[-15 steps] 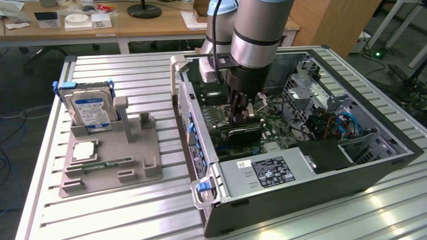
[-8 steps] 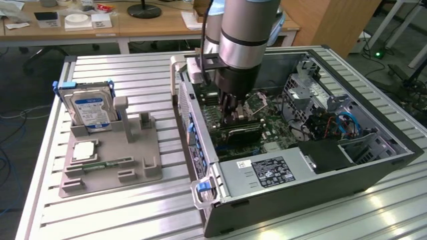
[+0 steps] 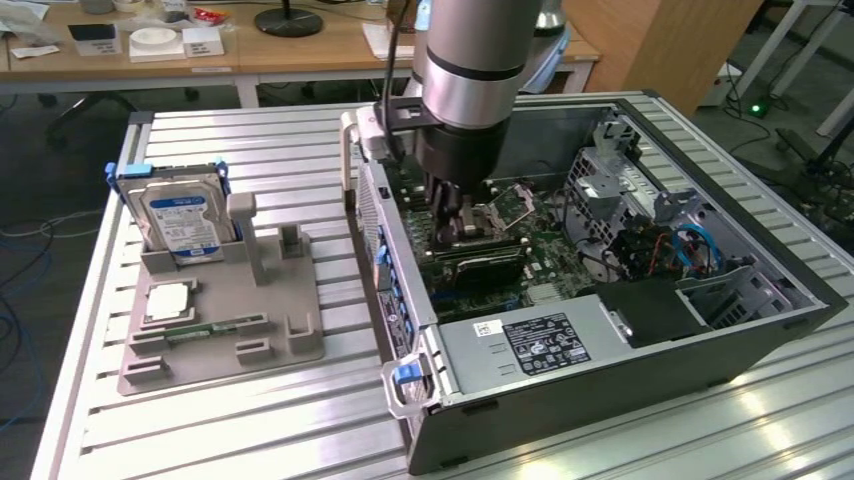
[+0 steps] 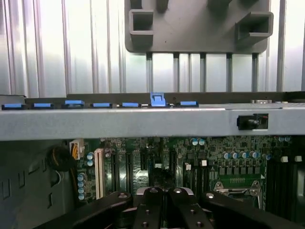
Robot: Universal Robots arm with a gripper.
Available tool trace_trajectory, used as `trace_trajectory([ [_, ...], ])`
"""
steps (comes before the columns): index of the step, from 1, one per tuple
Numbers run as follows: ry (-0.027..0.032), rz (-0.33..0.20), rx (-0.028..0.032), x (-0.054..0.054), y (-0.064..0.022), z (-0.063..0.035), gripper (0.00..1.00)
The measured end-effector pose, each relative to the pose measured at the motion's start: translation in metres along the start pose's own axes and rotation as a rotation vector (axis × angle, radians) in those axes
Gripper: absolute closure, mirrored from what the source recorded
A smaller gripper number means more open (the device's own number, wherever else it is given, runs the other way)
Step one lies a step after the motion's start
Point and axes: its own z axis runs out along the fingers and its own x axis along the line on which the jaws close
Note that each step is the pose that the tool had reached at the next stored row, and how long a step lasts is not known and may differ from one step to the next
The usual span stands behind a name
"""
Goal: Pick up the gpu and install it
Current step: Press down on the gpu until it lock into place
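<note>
Hand [image 3: 454, 225]: I see it lowered into the open case [image 3: 641, 390], its fingers pressed together above the motherboard [image 3: 561, 270].
Hand, wrist view: the two fingertips [image 4: 151, 193] meet, dark linkage arms spreading to either side, with the motherboard [image 4: 214, 152] and its slots behind them.
Gpu [image 3: 478, 264]: a black-faced card standing on edge in the motherboard, directly beneath the hand.
Contact: the fingers come down right at the gpu's upper edge. They do not pinch it; I cannot tell whether they touch it.
Case: lies on its side on the counter [image 3: 267, 420], side panel off, toward the exterior view's right.
Holder [image 3: 227, 320]: a grey tray on the counter at the exterior view's left, well apart from the hand.
Holder contents: a hard drive [image 3: 183, 222] stands upright at its far end; a memory stick [image 3: 214, 328] lies flat near its front.
</note>
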Motion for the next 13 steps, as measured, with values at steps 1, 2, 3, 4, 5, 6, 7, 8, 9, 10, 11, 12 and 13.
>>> trace_trajectory([
  [1, 0.0001, 0.000, 0.0001, 0.000, 0.0020, 0.0000, 0.90],
  [2, 0.0001, 0.000, 0.0001, 0.000, 0.0041, -0.0001, 0.90],
  [3, 0.0001, 0.000, 0.0000, 0.000, 0.0067, -0.0001, 0.90],
  [4, 0.0001, 0.000, 0.0000, 0.000, 0.0094, -0.0002, 0.90],
  [5, 0.0001, 0.000, 0.0000, 0.000, 0.0120, -0.0002, 0.90],
  [6, 0.0001, 0.000, 0.0000, 0.000, 0.0140, -0.0003, 0.90],
  [7, 0.0001, 0.000, 0.0001, 0.001, 0.0154, -0.0003, 0.90],
  [8, 0.0001, 0.000, 0.0000, 0.001, 0.0171, -0.0003, 0.90],
  [9, 0.0001, 0.000, 0.0000, 0.001, 0.0184, -0.0003, 0.90],
  [10, 0.0001, 0.000, 0.0000, 0.001, 0.0194, -0.0003, 0.90],
  [11, 0.0002, 0.000, 0.0000, 0.001, 0.0214, -0.0004, 0.90],
  [12, 0.0001, 0.000, 0.0000, 0.001, 0.0234, -0.0003, 0.90],
  [13, 0.0000, 0.000, 0.0001, 0.001, 0.0246, -0.0003, 0.90],
])
